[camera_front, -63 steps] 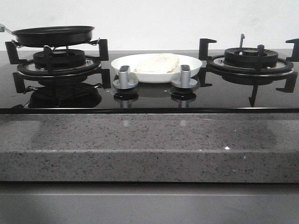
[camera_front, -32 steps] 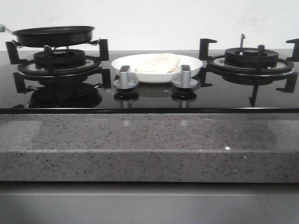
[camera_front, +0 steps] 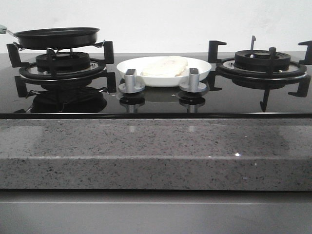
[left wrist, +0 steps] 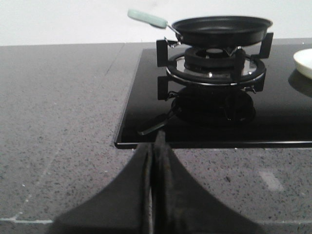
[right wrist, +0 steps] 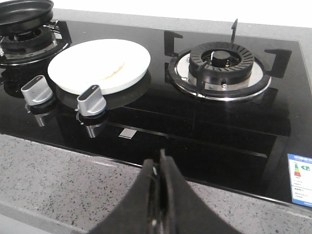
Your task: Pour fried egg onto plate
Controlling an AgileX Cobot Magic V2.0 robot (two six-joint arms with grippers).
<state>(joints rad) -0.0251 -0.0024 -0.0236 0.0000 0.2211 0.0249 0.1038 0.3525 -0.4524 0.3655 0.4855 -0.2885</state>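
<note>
The fried egg (camera_front: 164, 66), pale cream, lies in the white plate (camera_front: 201, 69) at the middle of the hob, behind two knobs. The plate also shows in the right wrist view (right wrist: 136, 61) with the egg (right wrist: 105, 66) in it, and its edge shows in the left wrist view (left wrist: 303, 63). The black frying pan (camera_front: 56, 36) sits on the left burner and looks empty in the left wrist view (left wrist: 222, 29). My left gripper (left wrist: 154, 146) is shut and empty over the grey counter, near the hob's front left corner. My right gripper (right wrist: 160, 163) is shut and empty over the counter's front edge.
The pan's pale green handle (left wrist: 146, 18) points away to the left. Two silver knobs (camera_front: 130, 80) (camera_front: 193, 79) stand in front of the plate. The right burner (camera_front: 262, 61) has a black grate with raised prongs. The speckled grey counter (camera_front: 156, 151) runs along the front.
</note>
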